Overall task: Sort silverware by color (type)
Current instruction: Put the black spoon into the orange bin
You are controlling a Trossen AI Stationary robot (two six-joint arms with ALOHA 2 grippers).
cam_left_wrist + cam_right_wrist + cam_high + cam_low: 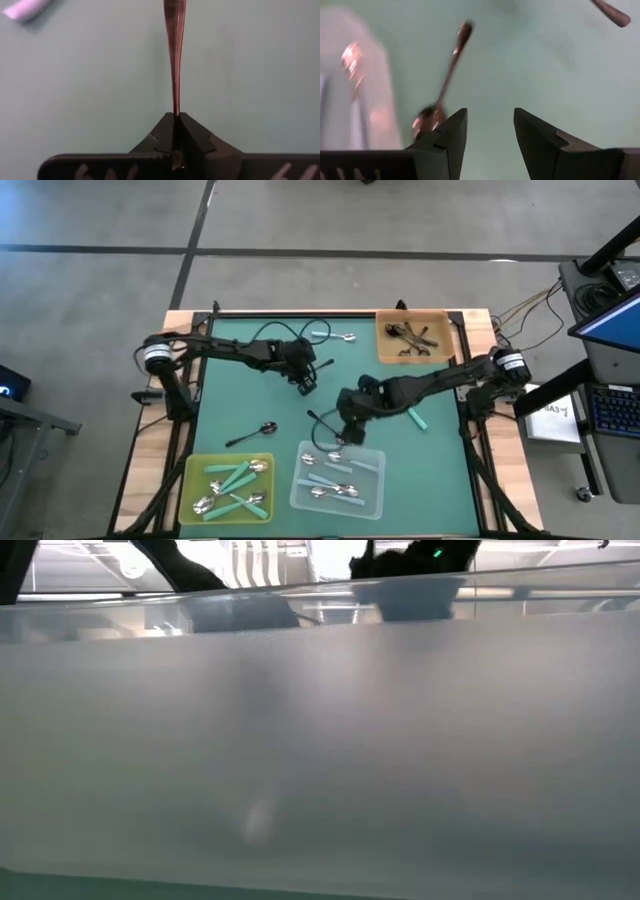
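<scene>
**High view: two arms mid-sort over the green mat**

High view has the left gripper (305, 380) near the mat's middle, and its wrist camera shows the fingers pinched tight on the thin handle of a dark spoon (174, 55) that sticks straight out ahead of them. The right gripper (345, 430) hovers just beside the clear tray (370, 500); its wrist camera shows the fingers parted and empty, with a black-handled spoon (445, 85) lying just off one fingertip.

To my eye the right arm should leave that spoon and go to take the one in the left gripper. The left should keep its pinch firm until the right has taken hold.

Only the overhead picture shows the yellow tray (195, 480); the low camera is blocked by a tray wall.
</scene>
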